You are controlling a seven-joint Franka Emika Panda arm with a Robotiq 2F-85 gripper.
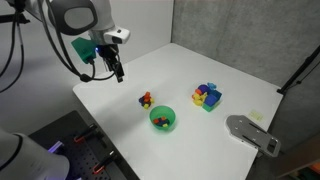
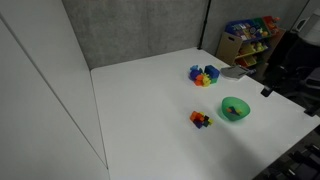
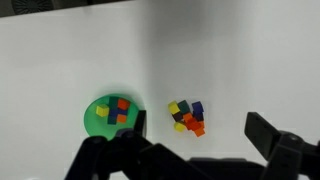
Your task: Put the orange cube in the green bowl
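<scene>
— Jaws spread wide with nothing between them: your gripper (image 1: 117,72) hangs above the far left of the table (image 1: 200,60).
— And the orange cube (image 3: 189,120)?
— Down in the small cluster of blocks (image 1: 146,99), right of your gripper and nearer. The wrist view shows it pressed against its neighbours.
— The green bowl (image 1: 162,119)?
— Just beside that cluster, nearer and further right. So your move likely runs right, near and down.
</scene>
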